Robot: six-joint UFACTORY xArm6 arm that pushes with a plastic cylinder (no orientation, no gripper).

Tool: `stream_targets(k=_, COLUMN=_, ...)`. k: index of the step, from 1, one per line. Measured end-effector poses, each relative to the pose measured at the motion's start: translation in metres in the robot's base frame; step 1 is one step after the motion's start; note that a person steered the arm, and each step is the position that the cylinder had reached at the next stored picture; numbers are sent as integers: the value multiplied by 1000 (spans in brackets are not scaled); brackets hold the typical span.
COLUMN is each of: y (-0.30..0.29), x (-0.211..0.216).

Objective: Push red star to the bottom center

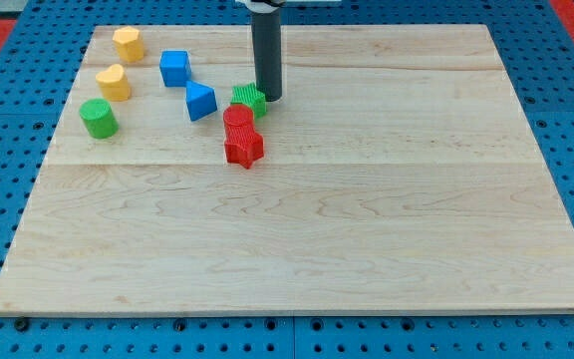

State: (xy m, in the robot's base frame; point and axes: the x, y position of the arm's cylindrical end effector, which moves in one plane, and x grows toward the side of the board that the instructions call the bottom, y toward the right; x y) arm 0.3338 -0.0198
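Red star-shaped block (244, 149) sat upper-middle on the wooden board (367, 249), touching a red rounded block (238, 119) just above it. My tip (268, 98) held nothing, resting beside the green star block (249, 99). The star looked light, rigid, likely to slide easily; best contact judged its top edge, pushing toward the view's bottom.
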Motion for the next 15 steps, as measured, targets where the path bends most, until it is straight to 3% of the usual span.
stream_targets(k=1, y=18, x=2)
stream_targets(k=2, y=75, x=71)
stream_targets(k=3, y=31, x=127)
stream_targets(k=4, y=-60, x=131)
stream_targets(k=5, y=-105, x=105)
stream_targets(k=6, y=-97, x=66)
stream_targets(k=7, y=-26, x=62)
stream_targets(k=9, y=2, x=155)
stream_targets(k=10, y=14, x=161)
stream_targets(k=11, y=31, x=129)
stream_targets(k=12, y=59, x=167)
stream_targets(k=13, y=51, x=187)
stream_targets(k=15, y=37, x=195)
